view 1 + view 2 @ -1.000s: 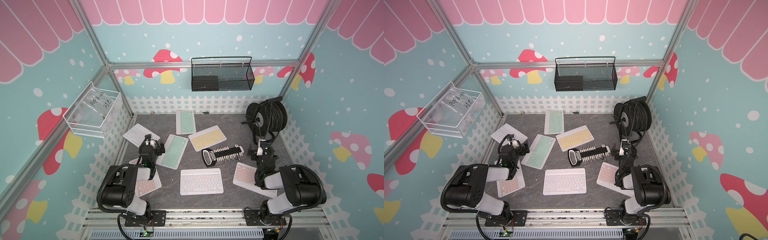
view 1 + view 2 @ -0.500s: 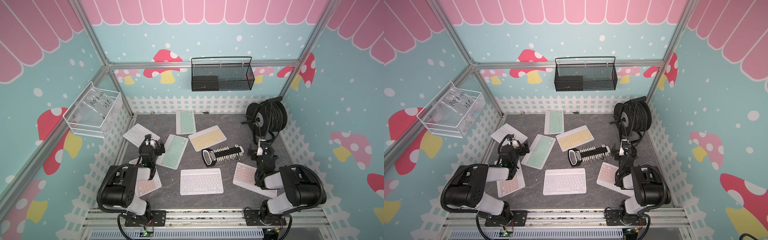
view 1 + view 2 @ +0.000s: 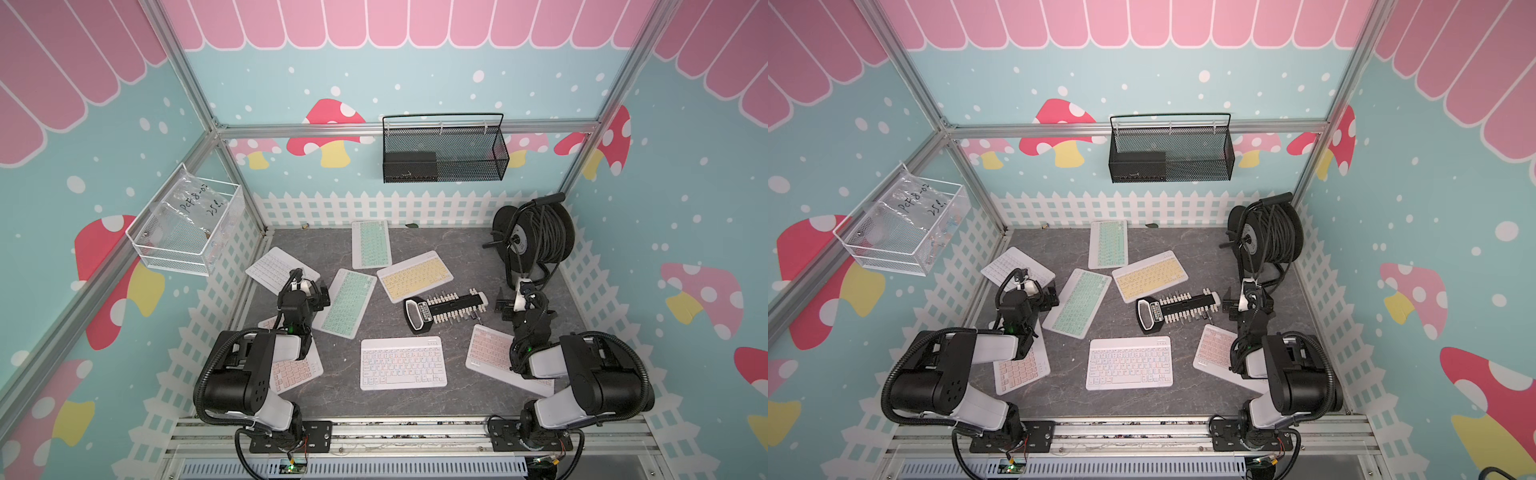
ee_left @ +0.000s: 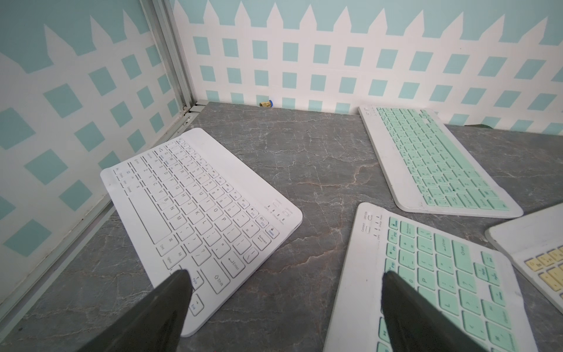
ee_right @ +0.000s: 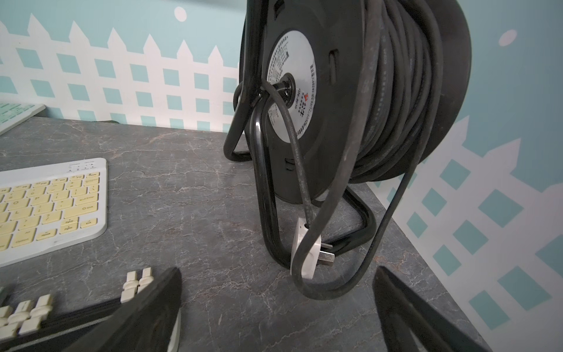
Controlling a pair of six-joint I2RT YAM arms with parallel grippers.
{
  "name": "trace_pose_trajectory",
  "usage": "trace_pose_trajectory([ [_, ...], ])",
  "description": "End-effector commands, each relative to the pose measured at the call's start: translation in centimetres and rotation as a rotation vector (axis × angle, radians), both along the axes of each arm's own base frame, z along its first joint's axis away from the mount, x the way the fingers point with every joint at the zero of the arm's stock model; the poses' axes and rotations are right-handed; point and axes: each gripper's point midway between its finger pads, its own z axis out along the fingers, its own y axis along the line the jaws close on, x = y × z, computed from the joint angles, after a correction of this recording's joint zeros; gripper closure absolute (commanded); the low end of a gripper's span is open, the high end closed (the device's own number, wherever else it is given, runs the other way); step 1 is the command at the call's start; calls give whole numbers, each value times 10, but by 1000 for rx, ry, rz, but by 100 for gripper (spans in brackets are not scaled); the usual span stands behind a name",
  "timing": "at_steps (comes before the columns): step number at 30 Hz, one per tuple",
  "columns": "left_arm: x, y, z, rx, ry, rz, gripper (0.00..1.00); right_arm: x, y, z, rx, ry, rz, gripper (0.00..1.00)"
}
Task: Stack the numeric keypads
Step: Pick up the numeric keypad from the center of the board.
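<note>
With left gripper [image 4: 285, 274] and right gripper [image 5: 277, 270] spread, empty: pinch keypad [image 4: 198, 210] at thin edge; likely light, stiff, slick.

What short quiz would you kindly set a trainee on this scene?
1. True or false: the left gripper and the right gripper are both open and empty.
2. Which keypad lies closest to the back fence? A yellow; B mint; C pink.
3. What black thing stands on the table ahead of the right gripper?
Key: 1 true; 2 B, the mint keypad; 3 the cable reel.
</note>
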Motion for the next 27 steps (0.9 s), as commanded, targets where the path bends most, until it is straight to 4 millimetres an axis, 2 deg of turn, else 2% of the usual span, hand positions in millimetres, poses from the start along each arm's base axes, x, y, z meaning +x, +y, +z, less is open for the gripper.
trace_pose_trajectory([
  [1,3,9,21,2,-11,54,1,13,12,31,-18,-10,72,0],
  [4,4,2,44,8,29,13,1,8,17,58,61,-42,94,1],
  [8,2,-26,93,-77,26,-74,1,4,27,79,247,1,104,0],
  [12,-5,-55,140,-220,39,-89,0,-1,55,101,477,42,193,1],
  [14,-13,-74,158,-327,36,-112,1,-2,78,107,611,93,261,0],
  [16,-22,-90,163,-453,55,-125,1,-3,103,113,743,154,351,0],
  [18,-33,-99,159,-596,94,-104,1,-5,131,119,824,206,432,0],
  [20,-43,-111,161,-691,126,-125,1,-8,165,131,855,230,510,1],
  [23,-52,-117,174,-781,144,-126,1,-13,208,151,894,256,610,0],
  [27,-62,-134,185,-871,215,-154,1,-16,250,179,888,279,724,1],
])
